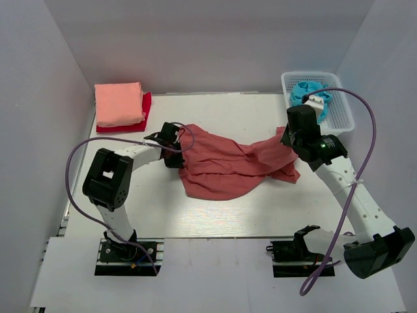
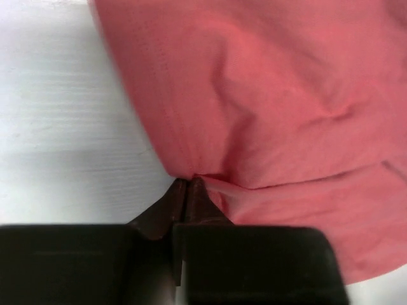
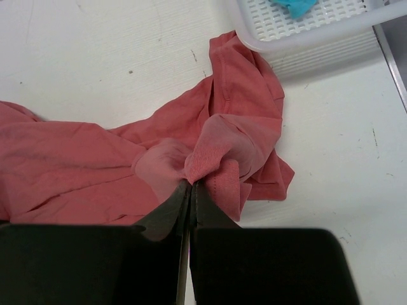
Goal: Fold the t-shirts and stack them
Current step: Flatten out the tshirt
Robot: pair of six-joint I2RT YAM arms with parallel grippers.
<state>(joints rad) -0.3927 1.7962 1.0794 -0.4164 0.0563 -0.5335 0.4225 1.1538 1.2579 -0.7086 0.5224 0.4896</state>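
Observation:
A large brick-red t-shirt (image 1: 225, 168) lies crumpled across the middle of the table, stretched between both arms. My left gripper (image 1: 176, 147) is shut on the shirt's left edge; in the left wrist view the fingertips (image 2: 180, 185) pinch the fabric (image 2: 267, 108) where it meets the table. My right gripper (image 1: 291, 141) is shut on a bunched fold at the shirt's right end (image 3: 216, 152), with both jaws pressed together on the cloth. A salmon-pink folded t-shirt (image 1: 119, 103) rests on a bright red folded one (image 1: 147, 104) at the back left.
A white mesh basket (image 1: 341, 111) stands at the back right, holding a blue cloth (image 1: 309, 91); its rim (image 3: 305, 39) shows just beyond the shirt. White walls enclose the table on three sides. Cables loop off both arms.

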